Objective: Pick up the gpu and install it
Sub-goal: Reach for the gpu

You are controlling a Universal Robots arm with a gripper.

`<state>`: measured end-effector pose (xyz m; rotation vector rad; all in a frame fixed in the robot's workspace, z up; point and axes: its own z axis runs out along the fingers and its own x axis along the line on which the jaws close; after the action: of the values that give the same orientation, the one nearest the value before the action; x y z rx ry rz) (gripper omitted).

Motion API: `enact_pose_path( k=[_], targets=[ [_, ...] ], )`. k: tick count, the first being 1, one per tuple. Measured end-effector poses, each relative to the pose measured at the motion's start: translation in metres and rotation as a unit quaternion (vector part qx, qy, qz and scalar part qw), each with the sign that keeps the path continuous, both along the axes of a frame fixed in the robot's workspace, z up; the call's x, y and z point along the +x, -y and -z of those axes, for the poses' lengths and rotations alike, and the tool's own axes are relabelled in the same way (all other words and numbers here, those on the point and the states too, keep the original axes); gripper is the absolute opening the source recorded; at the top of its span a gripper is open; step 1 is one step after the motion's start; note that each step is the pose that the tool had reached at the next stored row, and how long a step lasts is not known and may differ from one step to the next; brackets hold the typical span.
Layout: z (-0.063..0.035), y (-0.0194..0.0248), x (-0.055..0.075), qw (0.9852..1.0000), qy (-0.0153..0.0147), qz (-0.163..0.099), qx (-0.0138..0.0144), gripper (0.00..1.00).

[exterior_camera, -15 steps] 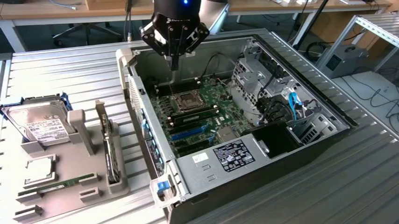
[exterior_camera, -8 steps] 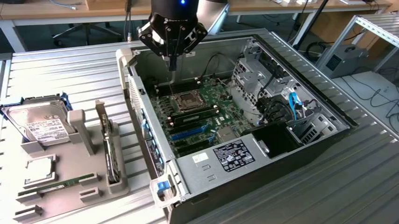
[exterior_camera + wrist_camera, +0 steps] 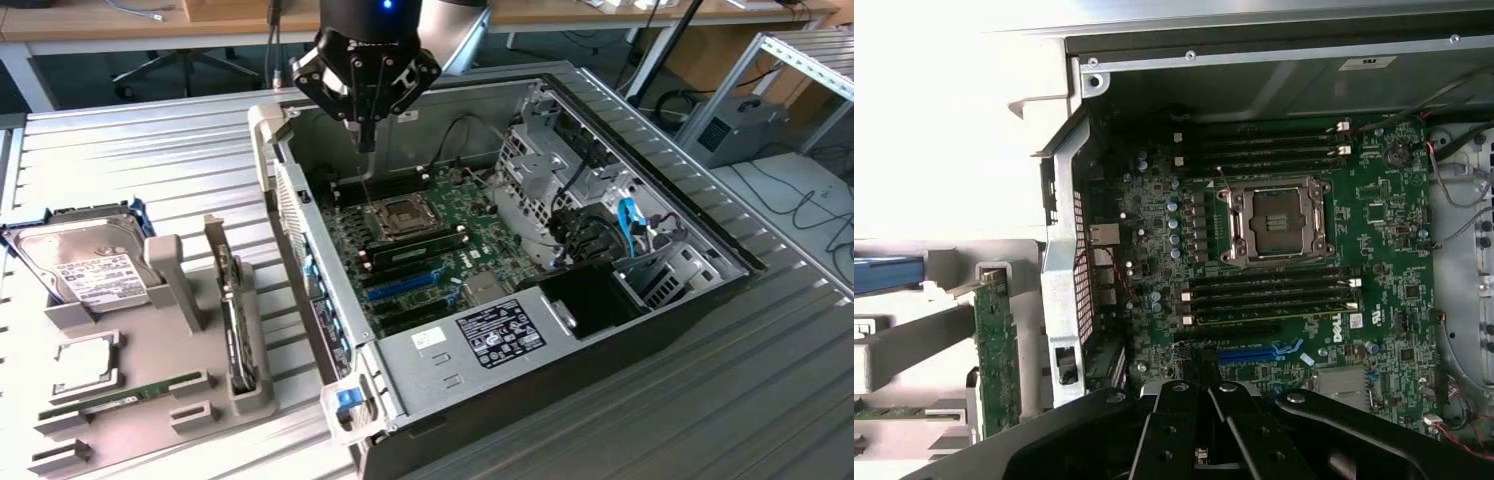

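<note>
The gpu (image 3: 239, 335) stands on edge in a slot of the grey holder (image 3: 174, 420) at the exterior view's left, outside the computer case; its green board face (image 3: 997, 355) shows in the wrist view. My gripper (image 3: 368, 130) hangs above the far end of the open case, over the motherboard (image 3: 447, 245) and well away from the gpu. Its fingers are shut together with nothing between them. In the wrist view the gripper (image 3: 1199, 425) looks down on the motherboard (image 3: 1374, 250), near the blue expansion slot (image 3: 1259, 352).
The open computer case (image 3: 320, 400) lies on its side on a ribbed metal table. The grey holder also carries a hard drive (image 3: 83, 265), a CPU chip (image 3: 87, 365) and a RAM stick (image 3: 127, 395). Drive cages and cables (image 3: 601, 225) fill the case's right.
</note>
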<state>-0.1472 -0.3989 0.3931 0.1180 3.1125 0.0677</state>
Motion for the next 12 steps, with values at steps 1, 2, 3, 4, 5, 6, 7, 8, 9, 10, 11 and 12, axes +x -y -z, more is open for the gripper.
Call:
enact_pose_path(
  k=[1,2,3,4,5,6,7,8,9,10,11,12],
  targets=[
    [0.0,0.0,-0.0003,1.0,0.0,0.0,0.0,0.11],
    [0.0,0.0,-0.0006,1.0,0.0,0.0,0.0,0.11],
    [0.0,0.0,-0.0009,1.0,0.0,0.0,0.0,0.11],
    [0.0,0.0,-0.0012,1.0,0.0,0.0,0.0,0.11],
    [0.0,0.0,-0.0015,1.0,0.0,0.0,0.0,0.11],
    [0.0,0.0,-0.0019,1.0,0.0,0.0,0.0,0.11],
    [0.0,0.0,-0.0022,1.0,0.0,0.0,0.0,0.11],
    [0.0001,0.0,-0.0028,1.0,0.0,0.0,0.0,0.11],
    [0.0001,0.0,-0.0032,1.0,0.0,0.0,0.0,0.11],
    [0.0001,0.0,-0.0035,1.0,0.0,0.0,0.0,0.11],
    [0.0001,0.0,-0.0042,1.0,0.0,0.0,0.0,0.11],
    [0.0001,0.0,-0.005,1.0,0.0,0.0,0.0,0.11]
  ],
)
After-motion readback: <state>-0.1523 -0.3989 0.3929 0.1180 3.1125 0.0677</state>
